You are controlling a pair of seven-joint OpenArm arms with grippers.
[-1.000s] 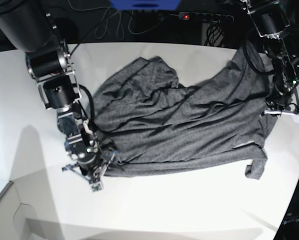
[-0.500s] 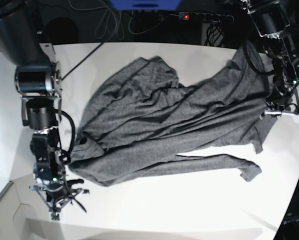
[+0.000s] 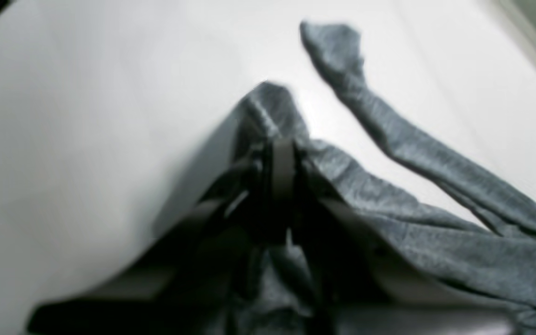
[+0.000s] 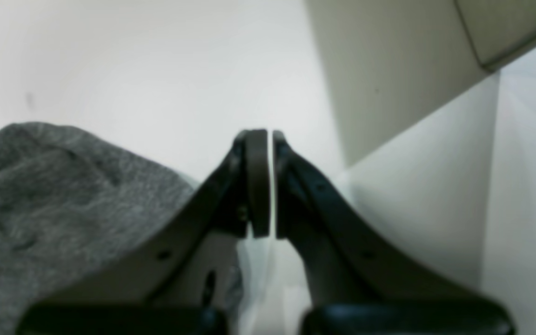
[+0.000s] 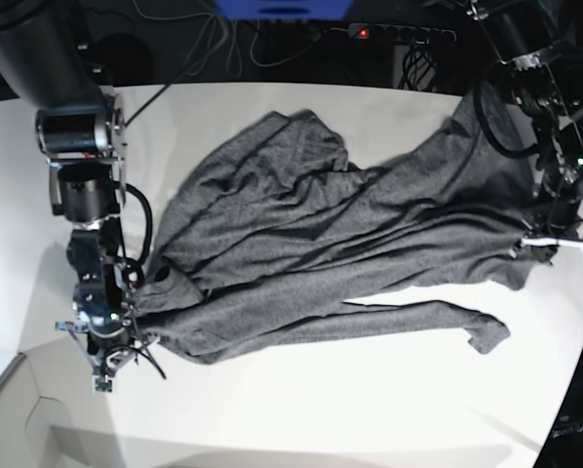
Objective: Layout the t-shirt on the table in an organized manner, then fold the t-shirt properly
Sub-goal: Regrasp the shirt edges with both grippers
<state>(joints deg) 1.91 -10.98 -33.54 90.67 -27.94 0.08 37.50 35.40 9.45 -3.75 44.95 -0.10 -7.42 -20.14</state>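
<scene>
Sprawling across the middle of the white surface (image 5: pixel 301 409), the dark grey t-shirt (image 5: pixel 340 249) lies rumpled and only partly spread, with long creases running from its lower corner on the base view's left up toward the far corner on that view's right. 1 narrow strip of cloth trails along its near edge and ends in a small bunched tip toward the right of that view, lying flat on the surface. Another fold is heaped up near the top middle of the shirt.

At the right edge of the base view, the left claw (image 5: pixel 555 237) is clenched on the shirt's edge. Its wrist camera, though blurred, shows the cloth pinched between the dark fingers (image 3: pixel 281 167), with a ridge of grey fabric standing up just past their tips and the trailing strip stretching away beside them.

At the lower left of the base view, the right claw (image 5: pixel 104 369) sits low over the surface, just beside the shirt's lower corner. In its own camera the 2 fingers (image 4: pixel 256 181) are pressed together with only a thin sliver of light between them and no cloth in the gap; the grey fabric lies beside them. A pale panel stands up at an angle beyond the surface in that view.
</scene>
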